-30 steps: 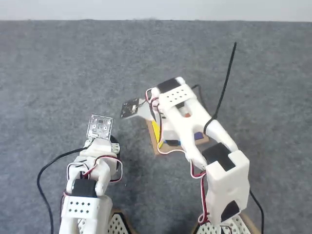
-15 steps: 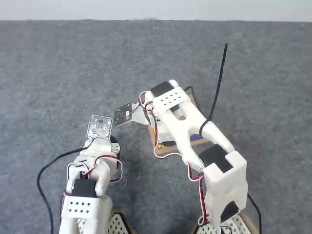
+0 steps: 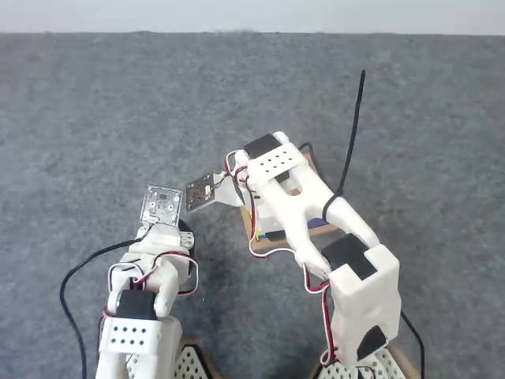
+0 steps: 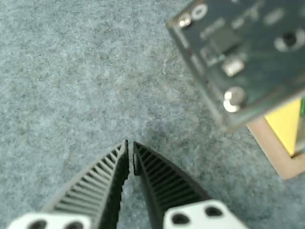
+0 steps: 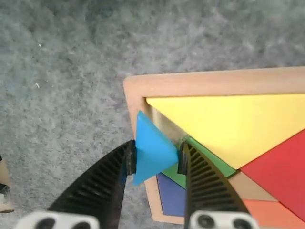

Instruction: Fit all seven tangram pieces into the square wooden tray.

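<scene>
Item held: a blue triangle (image 5: pixel 153 151) is clamped between the jaws of the right gripper (image 5: pixel 156 158). One jaw is set on its long straight edge, the other at the opposite point.
Position of item: it is at centre-left of the right wrist view, across the left inner wall of the square wooden tray (image 5: pixel 214 82), just below the tray's upper-left corner. It lies partly over the rim and partly over the recess.
Long axis: the long edge runs up and down the frame, roughly parallel with the tray's left wall, and the opposite point is directed right, into the tray.
Contact with tray: it cannot be told whether the piece is touching the wall or held just clear of it.
Pieces seated: a yellow triangle (image 5: pixel 228 119), red piece (image 5: pixel 281 167), green piece (image 5: pixel 209 164), dark blue piece (image 5: pixel 171 193) and orange piece (image 5: pixel 257 210) are counted in the recess.
Vacant seat: a pale strip of tray floor (image 5: pixel 159 123) is seen between the yellow triangle and the left wall. Its outline is largely covered by the held piece, so the match is judged only probable.
Right arm (image 3: pixel 304 197): stretched over the tray at centre of the high view, and the nearer arm.
Left gripper (image 4: pixel 130 145): the jaws are drawn together on nothing, over grey carpet (image 4: pixel 71 71) at lower centre of the left wrist view, beside the tray.
Move called for: a short shift into the recess and a lowering are judged necessary, with the long edge kept along the wall.
</scene>
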You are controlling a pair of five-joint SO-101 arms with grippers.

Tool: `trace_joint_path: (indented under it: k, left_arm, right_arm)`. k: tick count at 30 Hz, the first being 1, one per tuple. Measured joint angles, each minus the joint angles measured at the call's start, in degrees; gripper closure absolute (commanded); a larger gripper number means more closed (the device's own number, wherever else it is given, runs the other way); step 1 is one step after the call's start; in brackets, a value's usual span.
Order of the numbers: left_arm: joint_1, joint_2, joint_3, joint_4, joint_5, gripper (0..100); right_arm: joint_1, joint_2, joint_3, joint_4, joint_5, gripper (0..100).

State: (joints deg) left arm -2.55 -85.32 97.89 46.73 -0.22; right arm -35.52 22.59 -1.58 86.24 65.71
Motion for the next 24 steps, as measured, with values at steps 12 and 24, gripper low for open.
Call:
trace_joint_path:
  k: [12,24]
  left_arm:
    - [0.0,0.0,0.0,0.0,0.0,99]
    - [0.0,0.0,0.0,0.0,0.0,99]
  right_arm:
    - [0.0,0.0,0.0,0.0,0.0,80.5]
    - [1.1,0.0,-0.7,0.0,-1.4,84.7]
